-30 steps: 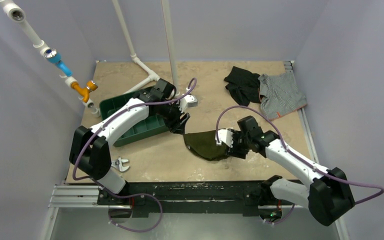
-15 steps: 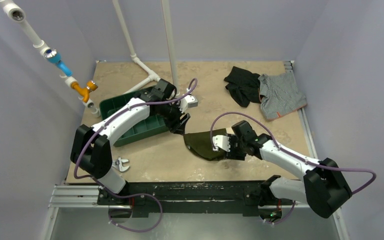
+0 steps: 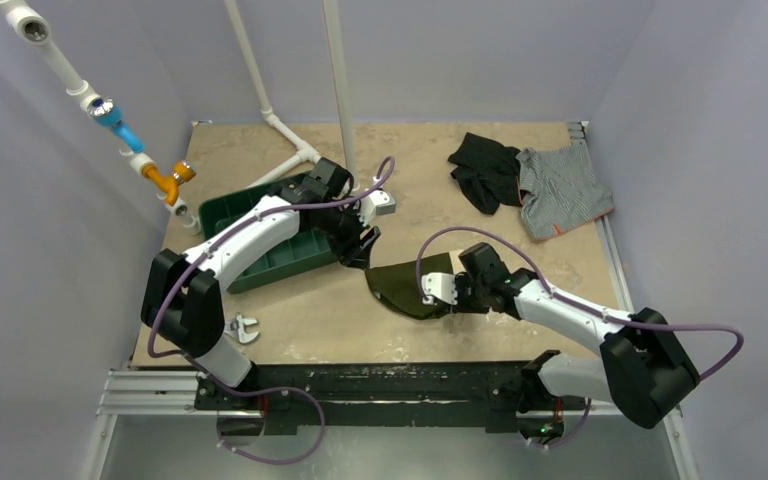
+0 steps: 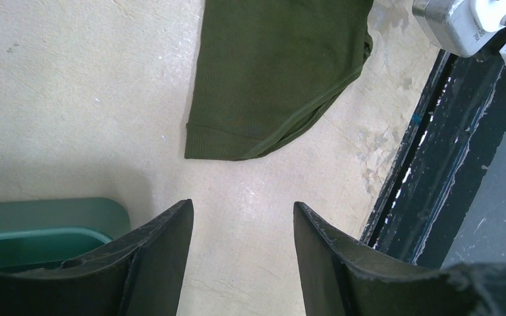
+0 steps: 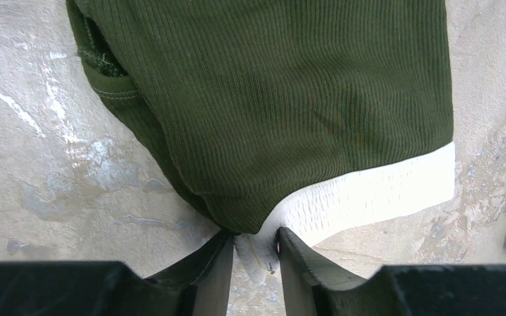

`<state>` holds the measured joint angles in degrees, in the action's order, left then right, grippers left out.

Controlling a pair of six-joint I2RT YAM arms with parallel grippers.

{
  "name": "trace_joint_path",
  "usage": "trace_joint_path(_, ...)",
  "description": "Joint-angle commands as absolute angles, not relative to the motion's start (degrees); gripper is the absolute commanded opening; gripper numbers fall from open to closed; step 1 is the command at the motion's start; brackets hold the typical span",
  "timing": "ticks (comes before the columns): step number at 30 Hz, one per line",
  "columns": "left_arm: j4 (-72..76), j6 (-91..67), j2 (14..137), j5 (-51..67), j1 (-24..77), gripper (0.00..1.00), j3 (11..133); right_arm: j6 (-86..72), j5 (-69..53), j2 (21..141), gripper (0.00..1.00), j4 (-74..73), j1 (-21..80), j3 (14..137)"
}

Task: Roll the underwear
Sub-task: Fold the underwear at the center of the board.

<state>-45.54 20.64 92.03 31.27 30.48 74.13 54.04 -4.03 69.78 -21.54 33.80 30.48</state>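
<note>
The dark olive underwear [image 3: 405,285] lies flat mid-table, its cream waistband [image 5: 382,191] on the side nearest my right arm. My right gripper [image 3: 448,298] is low at that edge. In the right wrist view the underwear [image 5: 270,99] fills the upper frame, and my right gripper [image 5: 255,236] is closing on a bunched bit of waistband at the cloth's corner. My left gripper [image 3: 365,245] hovers open at the cloth's far left corner. The left wrist view shows my left gripper [image 4: 242,207] over bare table, with the underwear [image 4: 273,72] just beyond the fingertips and nothing between them.
A green tray [image 3: 222,205] sits under my left arm, its corner [image 4: 46,224] beside the left finger. A black garment [image 3: 485,170] and a grey striped garment [image 3: 563,190] lie at the back right. White pipes [image 3: 290,140] rise at the back. A small metal tool [image 3: 243,327] lies front left.
My right gripper moved down at the underwear's near edge and began closing on the waistband, bunching it. The left arm stayed put.
</note>
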Motion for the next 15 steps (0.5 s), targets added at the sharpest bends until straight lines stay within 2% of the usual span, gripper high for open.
trace_joint_path(1,-45.1,22.0,90.9,31.9,30.0,0.56,73.6,54.1,-3.8,70.3,0.31,-21.6,34.2,29.3)
trace_joint_path(15,-44.1,23.3,89.2,31.5,29.9,0.56,71.8,51.3,-5.3,71.0,0.12,-27.2,34.9,32.9)
